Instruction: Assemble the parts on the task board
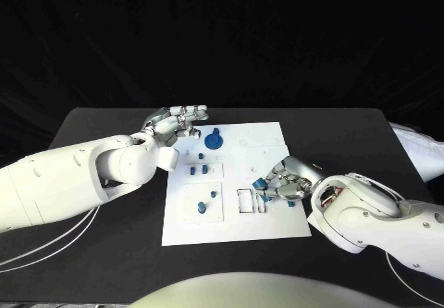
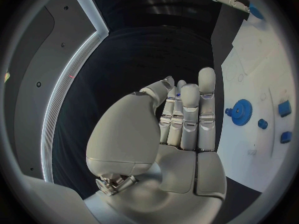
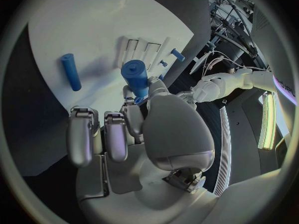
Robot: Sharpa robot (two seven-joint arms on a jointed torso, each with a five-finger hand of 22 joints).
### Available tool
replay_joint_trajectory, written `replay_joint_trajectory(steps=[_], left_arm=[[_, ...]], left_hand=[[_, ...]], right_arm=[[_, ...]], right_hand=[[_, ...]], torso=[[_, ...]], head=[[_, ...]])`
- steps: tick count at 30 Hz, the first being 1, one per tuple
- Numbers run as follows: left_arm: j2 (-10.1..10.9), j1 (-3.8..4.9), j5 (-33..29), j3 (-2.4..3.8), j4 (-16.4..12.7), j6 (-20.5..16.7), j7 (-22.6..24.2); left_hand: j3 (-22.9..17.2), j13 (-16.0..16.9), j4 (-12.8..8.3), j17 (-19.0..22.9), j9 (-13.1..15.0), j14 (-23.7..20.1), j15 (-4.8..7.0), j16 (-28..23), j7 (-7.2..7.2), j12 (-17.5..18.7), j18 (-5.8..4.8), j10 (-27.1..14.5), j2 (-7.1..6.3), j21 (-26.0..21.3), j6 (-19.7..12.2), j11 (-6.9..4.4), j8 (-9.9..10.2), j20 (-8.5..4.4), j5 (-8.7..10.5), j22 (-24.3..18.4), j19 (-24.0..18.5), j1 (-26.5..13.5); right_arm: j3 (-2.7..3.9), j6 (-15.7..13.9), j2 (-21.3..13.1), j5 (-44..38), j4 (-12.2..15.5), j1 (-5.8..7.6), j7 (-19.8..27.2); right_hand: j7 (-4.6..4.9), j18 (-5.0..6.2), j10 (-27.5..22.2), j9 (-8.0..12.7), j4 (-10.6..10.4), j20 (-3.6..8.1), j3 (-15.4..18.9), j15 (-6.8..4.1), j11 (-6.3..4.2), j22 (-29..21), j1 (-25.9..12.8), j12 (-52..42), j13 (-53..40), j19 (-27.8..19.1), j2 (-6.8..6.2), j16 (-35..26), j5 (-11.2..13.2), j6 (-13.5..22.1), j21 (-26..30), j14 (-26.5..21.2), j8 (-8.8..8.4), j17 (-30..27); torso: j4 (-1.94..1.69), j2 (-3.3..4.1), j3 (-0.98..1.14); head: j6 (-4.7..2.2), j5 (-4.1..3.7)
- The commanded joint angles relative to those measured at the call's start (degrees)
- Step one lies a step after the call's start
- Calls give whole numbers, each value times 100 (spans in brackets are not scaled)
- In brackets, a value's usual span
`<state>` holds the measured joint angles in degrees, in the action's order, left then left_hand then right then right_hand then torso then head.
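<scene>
Task board (image 1: 268, 138): I am seeing one white plate.
Gear (image 1: 215, 140): I am counting two blue gears.
Loose rod (image 3: 70, 71): one lying flat.
Cylinder (image 3: 136, 78): one, which I am holding in my right hand (image 3: 134, 129).

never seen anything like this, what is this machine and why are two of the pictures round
This is a two-armed robot at a black table, and each white arm ends in a silver many-fingered hand. The square picture comes from a camera on the robot's head, looking down. The two round pictures come from fisheye cameras at the wrists, behind each hand, so straight edges bend.

In the middle lies a white task board, a flat plate carrying small blue plastic parts, such as a blue toothed gear. The job is to fit those parts together on the board.

The left hand hovers at the board's far left corner with its fingers stretched out, holding nothing. The right hand grips a blue cylinder over the board's right side. A second, slimmer blue rod lies loose on the board nearby.
</scene>
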<state>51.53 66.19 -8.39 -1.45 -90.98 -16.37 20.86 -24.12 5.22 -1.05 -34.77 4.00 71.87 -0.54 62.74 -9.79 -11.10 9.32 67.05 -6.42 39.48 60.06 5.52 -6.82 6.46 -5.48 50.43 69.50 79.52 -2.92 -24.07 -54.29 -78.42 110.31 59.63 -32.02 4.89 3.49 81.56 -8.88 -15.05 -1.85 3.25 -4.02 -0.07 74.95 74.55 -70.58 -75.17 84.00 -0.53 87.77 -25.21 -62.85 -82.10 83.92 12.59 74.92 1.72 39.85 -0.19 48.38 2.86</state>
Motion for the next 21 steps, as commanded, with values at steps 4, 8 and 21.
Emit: replay_joint_trajectory(steps=[4, 8, 21], left_arm=[[-10, -2, 31, 3, -16, 138, 6], [-9, -2, 37, 3, -22, 143, 2], [-2, -3, 40, 3, -32, 146, -3]], left_hand=[[1, 10, -33, 12, -4, -37, -5, -38, -5, -22, 83, -48, 26, -31, -28, -13, -34, -8, -12, -7, -26, 16], [0, 10, -43, 17, -4, -40, -5, -38, -6, -28, 84, -51, 28, -37, -29, -13, -36, -9, -14, -11, -27, 27], [-1, 10, -49, 15, -4, -40, -5, -36, -6, -31, 84, -54, 28, -36, -30, -13, -37, -10, -14, -10, -26, 34]], right_arm=[[0, 735, 189, 337, -47, -10, -73], [-1, 900, 298, 245, -100, -22, -176], [-4, 1003, 456, -209, -183, -31, -284]], right_hand=[[-60, -42, 62, -180, -131, 9, 62, -17, -19, 17, -269, 56, -24, 81, -21, 30, 6, -102, -20, 536, -23, 1159], [-73, -44, 83, -218, -153, 10, 121, -22, -27, 34, -439, 46, -49, 87, 34, 31, 17, -133, -29, 537, -15, 1160], [-104, -40, 92, -292, -151, 27, 238, -43, -53, 18, -672, 113, -31, 83, 119, 22, 65, -183, -19, 535, 2, 1146]], torso=[[-6, 0, -3], [-7, -1, -4], [0, -2, 0]], head=[[16, 22], [25, 34], [47, 75]])
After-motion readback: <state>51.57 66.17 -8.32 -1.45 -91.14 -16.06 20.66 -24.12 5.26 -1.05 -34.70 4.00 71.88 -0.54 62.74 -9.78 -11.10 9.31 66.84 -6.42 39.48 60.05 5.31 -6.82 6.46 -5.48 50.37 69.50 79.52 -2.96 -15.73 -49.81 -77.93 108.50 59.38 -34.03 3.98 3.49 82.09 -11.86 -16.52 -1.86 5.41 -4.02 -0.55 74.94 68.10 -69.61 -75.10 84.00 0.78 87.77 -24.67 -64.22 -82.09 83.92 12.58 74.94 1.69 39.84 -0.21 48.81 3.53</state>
